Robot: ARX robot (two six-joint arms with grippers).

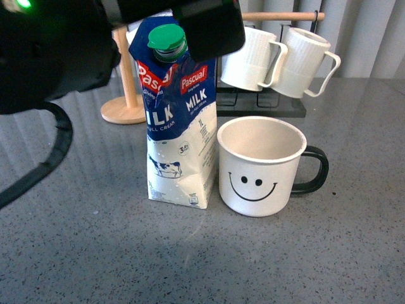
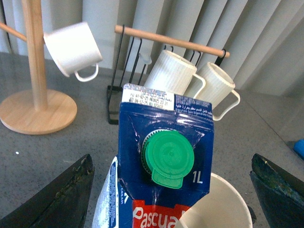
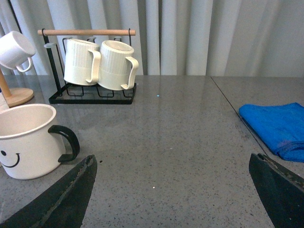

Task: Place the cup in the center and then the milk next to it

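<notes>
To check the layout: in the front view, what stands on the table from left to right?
First the wooden stand base → milk carton → smiley cup. The ribbed mugs behind overlap the cup sideways, so they are left out.

Soft, even light fills every view, faint shadows and dull sheen lie on the tabletop [image 1: 329,259], and the small hanging cup [image 2: 71,47] looks sharp
</notes>
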